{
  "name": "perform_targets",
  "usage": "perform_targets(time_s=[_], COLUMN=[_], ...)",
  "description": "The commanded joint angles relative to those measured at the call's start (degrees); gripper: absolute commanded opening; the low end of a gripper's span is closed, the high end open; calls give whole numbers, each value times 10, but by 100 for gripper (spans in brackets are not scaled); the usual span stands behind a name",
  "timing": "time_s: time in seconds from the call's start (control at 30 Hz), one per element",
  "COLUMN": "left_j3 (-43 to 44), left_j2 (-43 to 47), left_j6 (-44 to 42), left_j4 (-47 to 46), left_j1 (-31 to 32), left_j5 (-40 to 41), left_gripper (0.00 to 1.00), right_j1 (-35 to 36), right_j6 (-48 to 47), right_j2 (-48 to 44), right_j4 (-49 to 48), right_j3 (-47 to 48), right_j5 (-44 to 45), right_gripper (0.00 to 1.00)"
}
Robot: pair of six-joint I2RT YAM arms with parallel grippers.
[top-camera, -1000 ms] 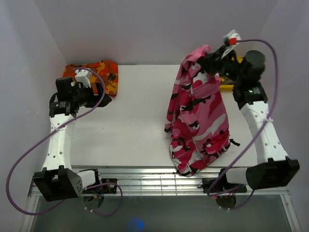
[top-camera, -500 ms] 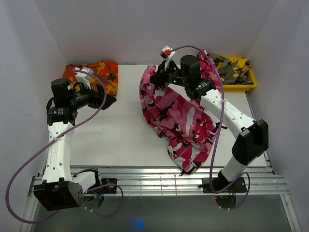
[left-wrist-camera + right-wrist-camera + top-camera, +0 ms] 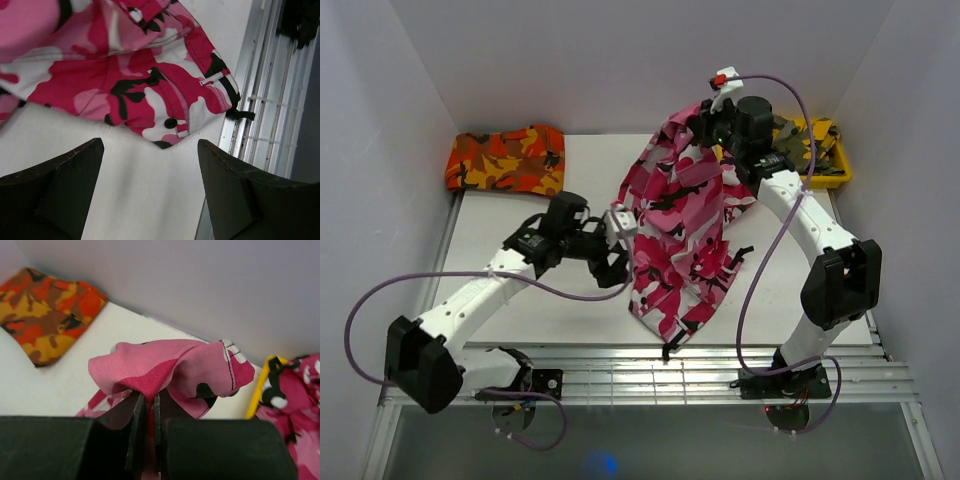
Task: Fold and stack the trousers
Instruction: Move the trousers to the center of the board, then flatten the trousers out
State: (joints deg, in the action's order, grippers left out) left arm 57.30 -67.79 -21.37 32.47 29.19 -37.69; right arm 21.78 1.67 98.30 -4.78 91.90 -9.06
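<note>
Above the counter [image 3: 520,290], the right hand [image 3: 147,400], clamped on a bunched fold, hangs the trousers [image 3: 680,230]. The left hand [image 3: 150,162], spread wide, hovers beside their lower part. Judged step: spreading out; next, a second grasp.

The right pincer [image 3: 144,412] pinches a bunched fold of the trousers [image 3: 170,365].

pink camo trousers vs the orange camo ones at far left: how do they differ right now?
Colour: the pink trousers are pink, magenta, white and black; the orange trousers are orange-red, yellow and brown.
Pose: the pink trousers hang unfolded from the shut right pincer, their lower end draped on the table; the orange trousers lie folded flat at the far left corner, with no pincer on them.
Both are camouflage print.
</note>
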Motion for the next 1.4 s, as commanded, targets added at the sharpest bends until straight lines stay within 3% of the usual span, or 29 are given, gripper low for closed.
perform_targets(time_s=[0.0,0.13,0.17,0.27,0.33,0.47,0.67,0.8,1.0,1.37], left_j3=[33,54,66,153,228,291,266,248,211,218], left_j2=[-50,-124,-167,-276,-331,-415,-409,-386,-363,-363], left_j6=[-88,-85,-77,-28,-4,41,63,103,113,114], left_j4=[-22,-95,-120,-135,-136,-151,-171,-159,-168,-152], left_j1=[88,167,192,220,235,248,231,203,188,186], left_j5=[78,129,152,163,190,200,208,188,177,198], left_gripper=[87,85,85,84,84,85,87,88,88,90], right_j1=[-13,-58,-67,-94,-121,-189,-267,-298,-303,-295], right_j6=[-57,-39,-31,-26,-39,-62,-47,-5,12,20], right_j2=[-43,-22,-17,-25,-32,-14,105,202,251,319], right_j4=[-32,8,14,20,25,13,0,47,47,25], right_j3=[-64,-75,-72,-66,-51,-23,55,129,136,160], right_j5=[35,24,7,5,17,102,74,-5,-75,-112], right_gripper=[8,14,27,55,63,71,52,54,58,48])
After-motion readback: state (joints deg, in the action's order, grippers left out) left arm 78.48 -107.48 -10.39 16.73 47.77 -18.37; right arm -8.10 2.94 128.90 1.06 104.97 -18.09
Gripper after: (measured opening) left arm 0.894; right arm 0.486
